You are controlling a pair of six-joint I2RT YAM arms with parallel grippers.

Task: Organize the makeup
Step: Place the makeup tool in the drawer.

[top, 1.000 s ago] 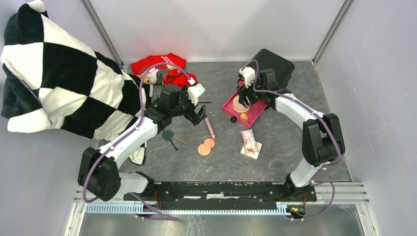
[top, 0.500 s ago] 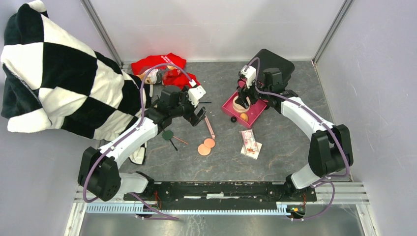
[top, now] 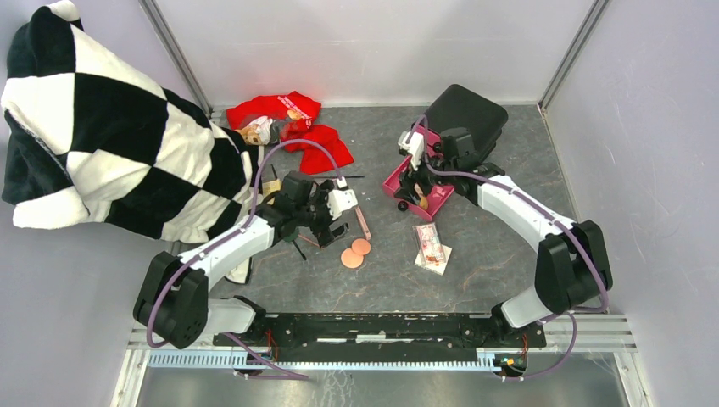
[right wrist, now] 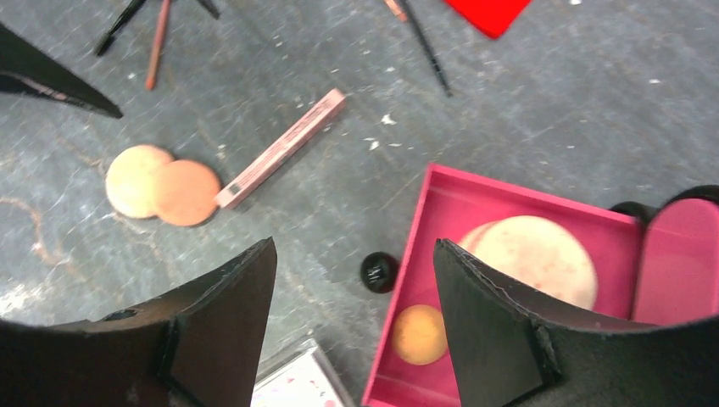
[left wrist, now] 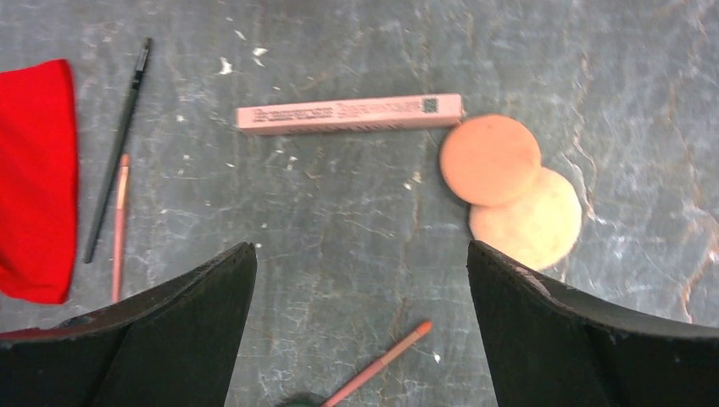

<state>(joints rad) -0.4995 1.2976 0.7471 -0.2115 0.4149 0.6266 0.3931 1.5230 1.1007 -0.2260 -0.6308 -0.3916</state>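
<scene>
Left wrist: two puffs (left wrist: 490,159), one pink stick (left wrist: 349,114), three pencils (left wrist: 119,153); left gripper (left wrist: 360,248) spread empty.

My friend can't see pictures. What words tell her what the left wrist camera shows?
The left gripper hangs open over a grey table, holding nothing. Ahead lie a pink stick and two round puffs that overlap, peach and orange. At the left are thin pencils and a red cloth.

Left gripper (left wrist: 360,250), right gripper (right wrist: 354,246) — jaws wide
</scene>
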